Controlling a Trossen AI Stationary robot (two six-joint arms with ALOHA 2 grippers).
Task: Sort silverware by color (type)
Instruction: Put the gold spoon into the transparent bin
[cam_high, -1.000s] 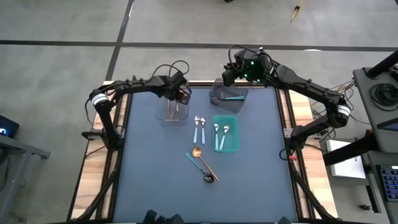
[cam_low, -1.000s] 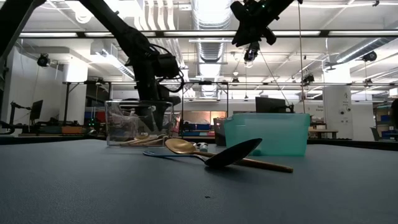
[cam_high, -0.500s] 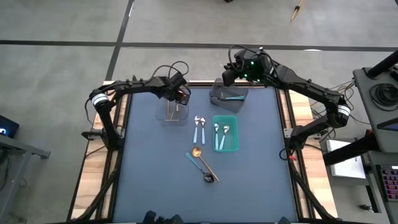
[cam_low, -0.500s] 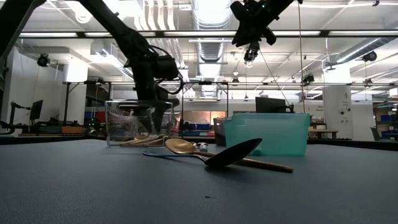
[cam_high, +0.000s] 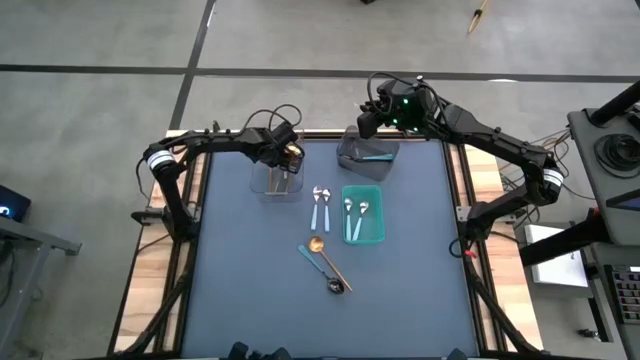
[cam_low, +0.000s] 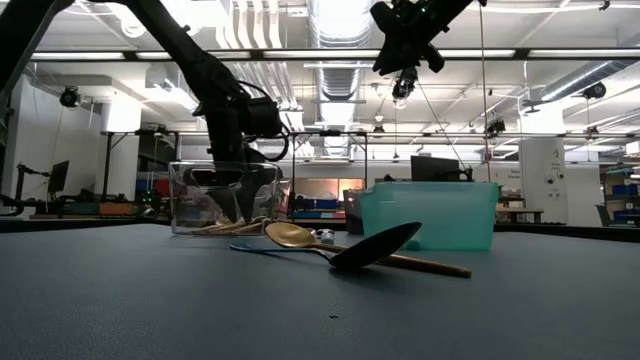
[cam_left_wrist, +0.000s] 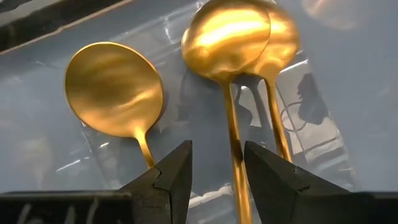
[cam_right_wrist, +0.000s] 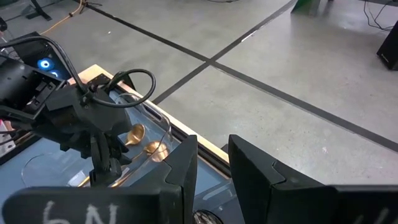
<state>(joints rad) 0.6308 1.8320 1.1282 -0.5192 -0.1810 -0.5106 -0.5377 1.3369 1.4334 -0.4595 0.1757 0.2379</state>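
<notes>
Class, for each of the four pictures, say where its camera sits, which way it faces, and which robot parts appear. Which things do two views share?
High: overhead, facing down; both arms, dark table.
Low: table height, facing across; both arms above.
Left wrist: over the clear plastic bin; left tool open above gold metal spoons.
Right wrist: right tool open; left arm beyond.
Shared: clear bin, gold spoons.

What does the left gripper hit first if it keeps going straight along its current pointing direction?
Probably the gold spoons lying in the clear bin. The left gripper points down into that bin, fingers apart, with one spoon's handle running between them. Depth is unclear, so the bin floor could come almost at once.
</notes>
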